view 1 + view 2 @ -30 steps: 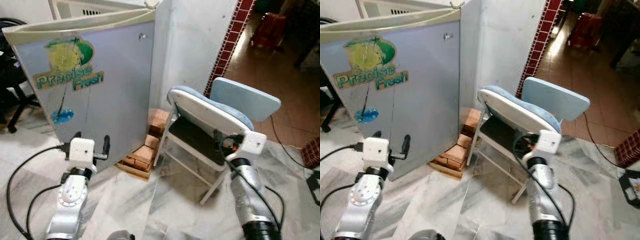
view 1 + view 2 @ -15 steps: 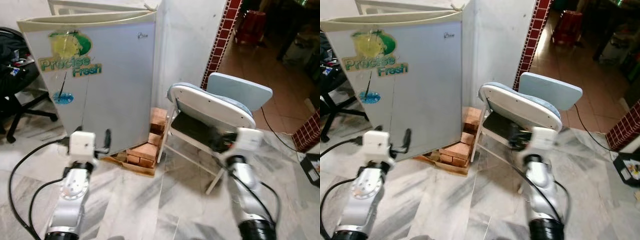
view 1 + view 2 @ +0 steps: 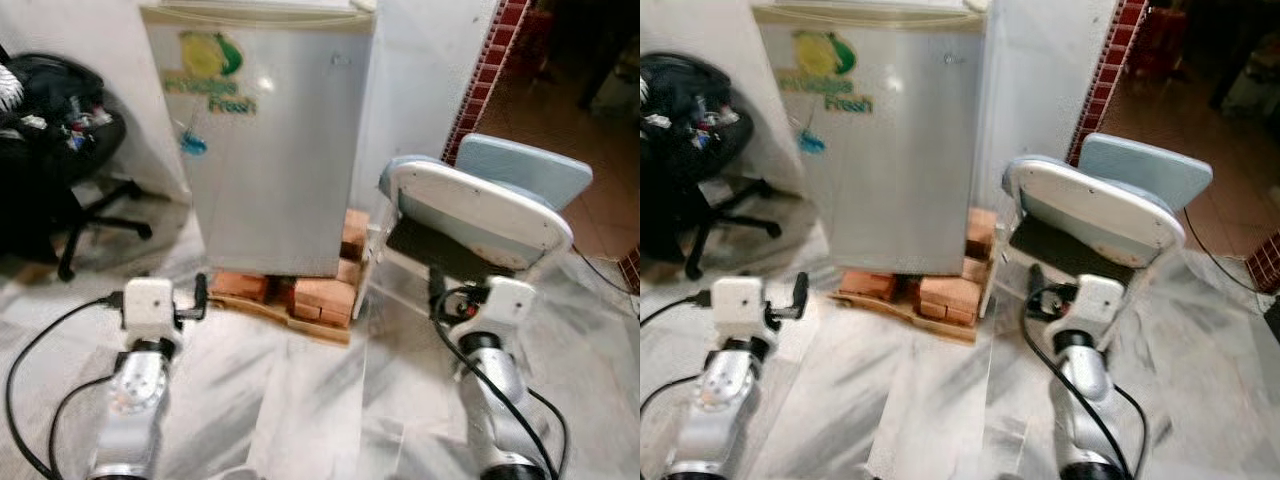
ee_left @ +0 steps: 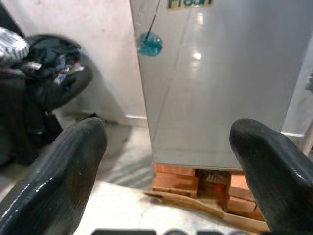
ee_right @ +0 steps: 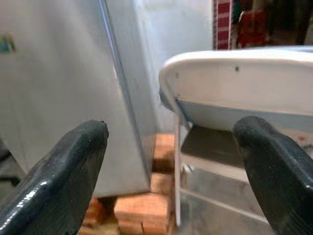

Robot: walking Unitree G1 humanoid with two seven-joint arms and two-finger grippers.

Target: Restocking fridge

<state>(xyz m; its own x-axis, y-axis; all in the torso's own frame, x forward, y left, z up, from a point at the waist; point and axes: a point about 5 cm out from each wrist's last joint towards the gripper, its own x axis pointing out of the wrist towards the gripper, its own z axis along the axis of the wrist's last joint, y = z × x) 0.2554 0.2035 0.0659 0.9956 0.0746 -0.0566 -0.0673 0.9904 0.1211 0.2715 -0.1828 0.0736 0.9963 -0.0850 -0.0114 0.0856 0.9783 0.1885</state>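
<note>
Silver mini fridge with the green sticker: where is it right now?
The silver mini fridge stands ahead, left of centre, on red bricks, between a black office chair and a folding chair.

fridge [image 3: 280, 150] door shut, front open to approach | folding chair [image 3: 480, 215] crowds right side | bricks [image 3: 300, 292] beneath

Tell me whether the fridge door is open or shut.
Shut. The fridge shows its flat grey door face with the Precise Fresh sticker squarely forward, no interior or gap visible, standing on bricks.
</note>
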